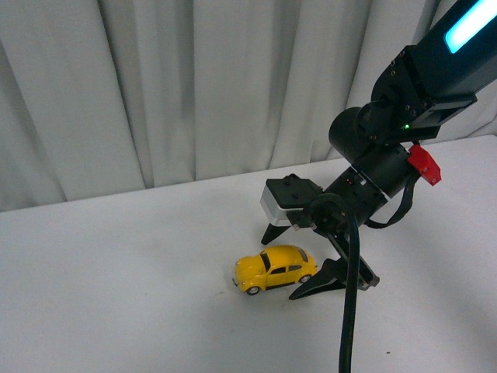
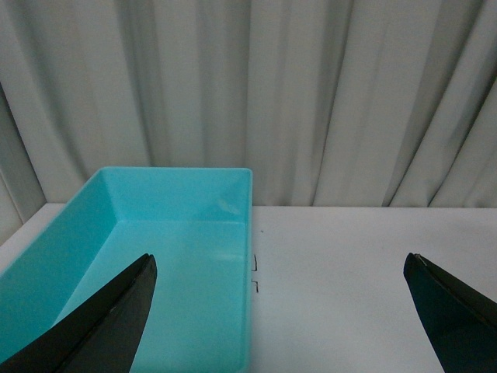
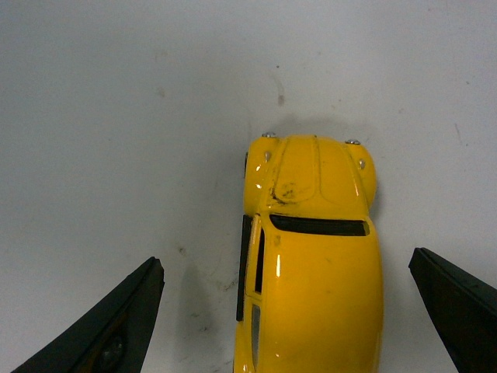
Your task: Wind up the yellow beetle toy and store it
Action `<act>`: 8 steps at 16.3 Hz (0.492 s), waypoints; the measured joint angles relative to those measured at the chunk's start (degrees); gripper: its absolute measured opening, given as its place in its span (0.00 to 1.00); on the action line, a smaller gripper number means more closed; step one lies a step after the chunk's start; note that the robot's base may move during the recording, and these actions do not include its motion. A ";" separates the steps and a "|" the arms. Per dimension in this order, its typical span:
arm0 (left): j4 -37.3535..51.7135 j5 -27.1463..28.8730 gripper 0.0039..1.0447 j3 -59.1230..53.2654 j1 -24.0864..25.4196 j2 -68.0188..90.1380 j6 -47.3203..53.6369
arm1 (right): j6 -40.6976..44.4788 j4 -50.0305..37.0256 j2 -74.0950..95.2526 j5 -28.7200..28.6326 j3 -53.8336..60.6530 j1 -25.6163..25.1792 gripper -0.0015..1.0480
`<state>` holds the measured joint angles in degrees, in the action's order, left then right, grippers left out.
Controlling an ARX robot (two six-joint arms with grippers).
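While straddling the yellow beetle toy, holding the right end effector wide, leaving both flanks clear before gripping.

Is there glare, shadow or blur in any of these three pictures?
Front view: soft, even light, a faint shadow under the yellow beetle toy, the arm's cyan light strip overexposed. Right wrist view: the toy is sharp, with small highlights on its paint. Left wrist view: a pale sheen inside the turquoise bin; the fingers are dark and featureless.
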<state>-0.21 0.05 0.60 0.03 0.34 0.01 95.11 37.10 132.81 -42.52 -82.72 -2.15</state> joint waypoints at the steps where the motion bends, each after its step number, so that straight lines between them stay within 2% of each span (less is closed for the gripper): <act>1: 0.00 -0.02 0.94 0.00 0.00 0.00 0.00 | -0.02 -0.17 0.39 0.59 -0.31 0.13 0.94; 2: -0.02 -0.02 0.94 0.00 0.00 0.00 0.00 | -0.11 -0.07 0.72 0.76 -0.92 0.33 0.92; 3: 0.00 -0.02 0.94 0.00 0.00 0.00 0.00 | -0.11 0.20 0.98 0.76 -1.73 0.35 0.85; 7: 0.00 -0.02 0.94 0.00 0.00 0.00 0.00 | -0.68 0.59 1.27 1.25 -3.56 1.09 0.45; 8: 0.00 -0.02 0.94 0.00 0.00 0.00 0.00 | -0.96 0.44 1.27 1.14 -3.56 1.20 0.39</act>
<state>-0.21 0.03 0.60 0.03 0.34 0.01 94.15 37.54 134.08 -41.39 -86.28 -0.95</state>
